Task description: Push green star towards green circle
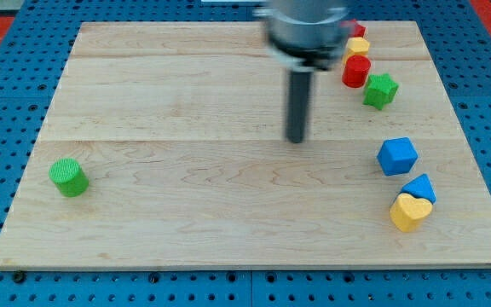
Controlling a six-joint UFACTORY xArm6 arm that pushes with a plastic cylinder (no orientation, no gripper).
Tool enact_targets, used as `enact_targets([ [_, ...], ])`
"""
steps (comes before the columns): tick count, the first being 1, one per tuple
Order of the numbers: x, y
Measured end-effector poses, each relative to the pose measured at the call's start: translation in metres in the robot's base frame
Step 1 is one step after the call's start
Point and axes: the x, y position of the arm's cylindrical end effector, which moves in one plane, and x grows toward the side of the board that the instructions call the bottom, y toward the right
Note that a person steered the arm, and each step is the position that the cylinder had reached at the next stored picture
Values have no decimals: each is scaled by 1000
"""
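Note:
The green star (380,89) lies near the view's upper right, just below and to the right of a red cylinder (355,71). The green circle (68,176), a short green cylinder, stands far off at the view's left, near the board's left edge. My tip (295,139) is on the board's middle, left of and a little below the green star, a clear gap away from it. It touches no block.
A yellow block (358,47) and a red block (355,31) sit above the red cylinder at the top right. A blue cube (396,156), a blue block (419,187) and a yellow heart (409,211) lie at the right. The wooden board (186,213) rests on a blue pegboard.

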Motion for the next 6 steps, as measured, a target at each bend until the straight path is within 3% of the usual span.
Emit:
enact_targets([
  [3, -56, 165],
  [4, -84, 92],
  [5, -85, 19],
  [6, -98, 22],
])
